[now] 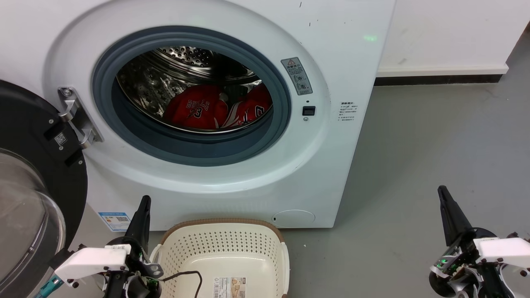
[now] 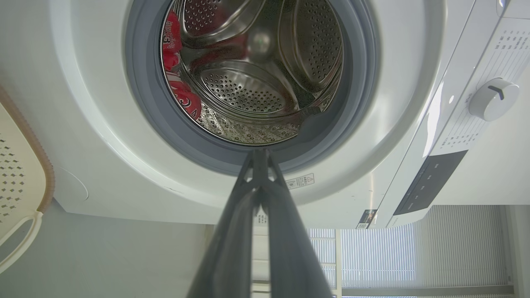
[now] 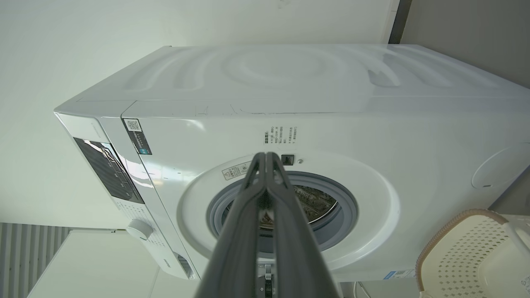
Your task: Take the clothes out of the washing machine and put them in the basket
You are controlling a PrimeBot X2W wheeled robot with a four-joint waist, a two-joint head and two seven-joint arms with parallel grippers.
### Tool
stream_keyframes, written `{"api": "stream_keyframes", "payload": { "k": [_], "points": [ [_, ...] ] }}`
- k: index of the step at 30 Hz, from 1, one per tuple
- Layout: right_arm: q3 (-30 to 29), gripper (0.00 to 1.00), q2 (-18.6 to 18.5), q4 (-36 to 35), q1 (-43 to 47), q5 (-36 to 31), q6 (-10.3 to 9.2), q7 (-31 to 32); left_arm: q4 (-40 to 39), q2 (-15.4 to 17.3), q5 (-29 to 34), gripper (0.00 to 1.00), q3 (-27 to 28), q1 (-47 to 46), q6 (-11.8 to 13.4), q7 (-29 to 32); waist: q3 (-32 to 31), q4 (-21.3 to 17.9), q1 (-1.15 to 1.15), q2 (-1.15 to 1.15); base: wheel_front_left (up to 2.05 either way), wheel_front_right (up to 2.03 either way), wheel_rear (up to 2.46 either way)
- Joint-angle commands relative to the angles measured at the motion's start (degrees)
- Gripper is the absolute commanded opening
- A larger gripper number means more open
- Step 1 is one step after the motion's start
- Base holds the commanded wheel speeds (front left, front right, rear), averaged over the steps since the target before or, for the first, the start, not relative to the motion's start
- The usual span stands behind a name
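Observation:
Two red jerseys, the clothes (image 1: pixel 215 109), lie at the bottom of the steel drum of the white washing machine (image 1: pixel 232 178); its round door (image 1: pixel 29 198) hangs open at the left. The clothes (image 2: pixel 182 93) also show at the drum's edge in the left wrist view. The cream basket (image 1: pixel 225 256) with a brown rim stands on the floor in front of the washing machine, holding nothing but a paper label. My left gripper (image 1: pixel 145 200) is shut, raised to about the height of the drum opening. My right gripper (image 1: pixel 442 191) is shut over the floor at the far right.
Grey floor (image 1: pixel 414 165) spreads to the right of the washer, up to a white wall with a dark skirting (image 1: pixel 439 78). A black cable (image 1: pixel 186 276) hangs from my left arm above the basket. The open door (image 1: pixel 29 198) blocks the left side.

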Motion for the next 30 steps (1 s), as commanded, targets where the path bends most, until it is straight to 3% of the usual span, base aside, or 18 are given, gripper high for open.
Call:
{"api": "stream_keyframes", "payload": {
  "k": [1, 24, 25, 27, 28, 29, 30],
  "points": [
    [0.0, 0.00, 0.2, 0.1, -0.7, -0.3, -0.02, 0.0, -0.1, -0.1, 0.0, 0.00, 0.1, -0.3, -0.2, 0.1, 0.0, 0.0, 0.00, 0.00, 0.00, 0.00, 0.00],
    [0.0, 0.00, 0.2, 0.1, -0.7, -0.3, -0.02, 0.0, -0.1, -0.1, 0.0, 0.00, 0.1, -0.3, -0.2, 0.1, 0.0, 0.0, 0.00, 0.00, 0.00, 0.00, 0.00],
    [0.0, 1.00, 0.0, 0.0, 0.0, 0.0, 0.00, 0.0, 0.0, 0.0, 0.0, 1.00, 0.0, 0.0, 0.0, 0.0, 0.0, 0.0, 0.00, 0.00, 0.00, 0.00, 0.00],
    [0.0, 1.00, 0.0, 0.2, 0.1, 0.0, 0.00, 0.0, 0.2, 0.0, 0.0, 1.00, -0.1, 0.1, 0.0, -0.1, 0.0, 0.0, 0.00, 0.00, 0.00, 0.00, 0.00],
    [0.1, 0.00, 0.0, 0.7, 0.4, 0.0, 0.00, -0.1, 0.7, -0.1, 0.0, 0.00, -0.1, 0.4, 0.0, -0.2, 0.0, 0.0, 0.00, 0.00, 0.00, 0.00, 0.00],
    [0.1, 1.00, 0.0, 1.2, 0.9, 0.0, 0.00, -0.1, 1.2, -0.1, 0.0, 1.00, -0.2, 0.9, 0.0, -0.2, 0.0, 0.0, 0.00, 0.00, 0.00, 0.00, 0.00],
    [0.1, 1.00, 0.0, 1.6, 1.5, 0.0, 0.00, -0.1, 1.7, -0.2, 0.0, 1.00, -0.3, 1.5, 0.0, -0.2, 0.0, 0.0, 0.00, 0.00, 0.00, 0.00, 0.00]
  ]
}}
